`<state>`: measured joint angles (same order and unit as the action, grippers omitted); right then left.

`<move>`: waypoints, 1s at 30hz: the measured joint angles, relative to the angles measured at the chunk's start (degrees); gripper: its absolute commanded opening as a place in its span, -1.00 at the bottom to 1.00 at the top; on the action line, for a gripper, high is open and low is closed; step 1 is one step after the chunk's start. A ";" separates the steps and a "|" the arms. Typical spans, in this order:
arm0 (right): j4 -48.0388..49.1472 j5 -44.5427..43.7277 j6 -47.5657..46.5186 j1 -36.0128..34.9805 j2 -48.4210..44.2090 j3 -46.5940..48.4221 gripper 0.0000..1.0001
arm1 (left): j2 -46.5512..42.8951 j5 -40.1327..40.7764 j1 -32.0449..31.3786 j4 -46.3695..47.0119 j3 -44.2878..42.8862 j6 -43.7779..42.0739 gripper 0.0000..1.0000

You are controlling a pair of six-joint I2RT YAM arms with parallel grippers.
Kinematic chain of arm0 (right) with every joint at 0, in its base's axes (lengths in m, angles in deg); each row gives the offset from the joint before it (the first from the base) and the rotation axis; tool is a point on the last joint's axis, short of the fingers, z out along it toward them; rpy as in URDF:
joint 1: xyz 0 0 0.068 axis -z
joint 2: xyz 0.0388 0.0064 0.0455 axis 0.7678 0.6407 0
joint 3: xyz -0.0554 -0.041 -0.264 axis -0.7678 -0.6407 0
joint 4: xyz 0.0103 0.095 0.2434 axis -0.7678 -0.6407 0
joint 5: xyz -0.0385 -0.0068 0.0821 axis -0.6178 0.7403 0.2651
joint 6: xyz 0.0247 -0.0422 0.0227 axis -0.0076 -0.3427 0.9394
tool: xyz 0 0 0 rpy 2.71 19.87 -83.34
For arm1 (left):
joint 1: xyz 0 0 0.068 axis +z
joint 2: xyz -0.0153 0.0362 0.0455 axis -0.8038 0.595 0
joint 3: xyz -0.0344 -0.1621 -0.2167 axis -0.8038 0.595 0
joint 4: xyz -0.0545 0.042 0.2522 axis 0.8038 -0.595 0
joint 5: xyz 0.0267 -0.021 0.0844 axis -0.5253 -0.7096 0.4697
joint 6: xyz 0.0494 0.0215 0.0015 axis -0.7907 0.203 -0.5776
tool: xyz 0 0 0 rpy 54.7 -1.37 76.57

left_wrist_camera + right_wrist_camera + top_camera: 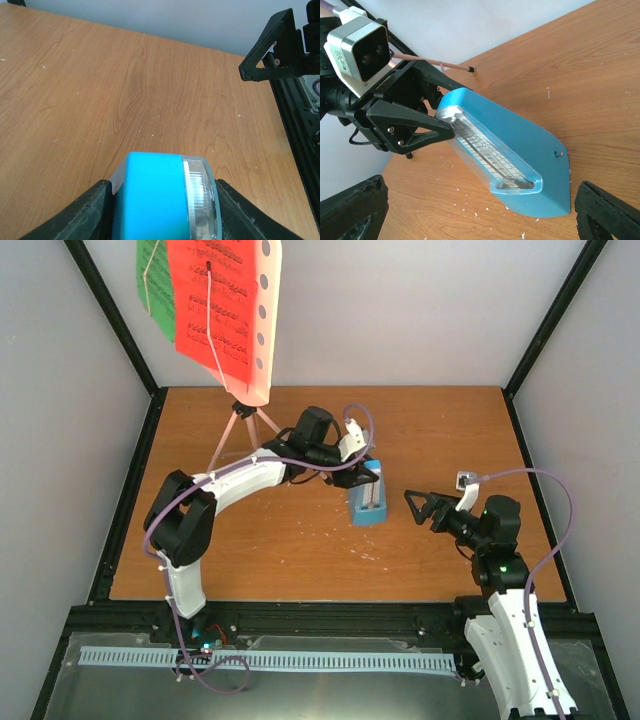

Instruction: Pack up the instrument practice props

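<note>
My left hand point(162, 187) was clamped on the top of the blue metronome point(367, 502), which sat on the table point(250, 550) between its fingers. My right hand point(416, 508) hung just beside it, fingers spread apart.

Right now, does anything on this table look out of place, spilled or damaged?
Only small white specks scattered on the table around the metronome, like crumbs or chips. The metronome stands upright between the left gripper's fingers, and the music stand is upright too.
</note>
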<state>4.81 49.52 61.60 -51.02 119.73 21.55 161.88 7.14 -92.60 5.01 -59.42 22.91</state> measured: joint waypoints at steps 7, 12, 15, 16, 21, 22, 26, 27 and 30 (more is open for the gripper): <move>-1.51 -1.51 0.20 0.00 -1.64 0.00 1.00 | -1.95 2.51 -0.46 2.82 3.10 0.66 -0.19; -2.08 -2.49 0.20 0.00 -3.96 -0.04 1.00 | -4.42 4.24 -0.50 4.87 6.47 1.66 0.15; -2.08 -2.78 0.20 0.00 -4.24 -0.37 1.00 | -5.11 4.22 -0.52 5.33 7.52 2.36 0.41; -2.14 -2.86 0.20 0.00 -4.26 -0.61 1.00 | -5.11 4.13 -0.55 5.40 7.56 2.64 0.50; -2.34 -2.89 0.37 0.00 -4.28 -1.27 1.00 | -5.09 3.80 -0.98 5.60 7.56 2.95 0.59; -2.34 -2.89 0.37 0.00 -4.28 -1.27 1.00 | -5.05 3.80 -1.11 5.57 7.52 2.95 0.50; -2.36 -2.89 0.42 0.02 -4.55 -1.27 1.00 | -4.55 4.02 -1.55 5.55 6.91 2.73 0.23; -2.38 -2.89 0.42 0.02 -4.61 -1.27 1.00 | -4.50 4.28 -1.57 5.60 6.75 2.58 0.18; -2.43 -2.93 0.42 0.04 -4.81 -1.27 1.00 | -4.48 5.14 -1.66 5.75 6.62 2.12 0.06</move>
<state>2.38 46.59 62.02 -50.98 114.92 20.29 157.40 12.27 -94.26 10.76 -52.80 25.03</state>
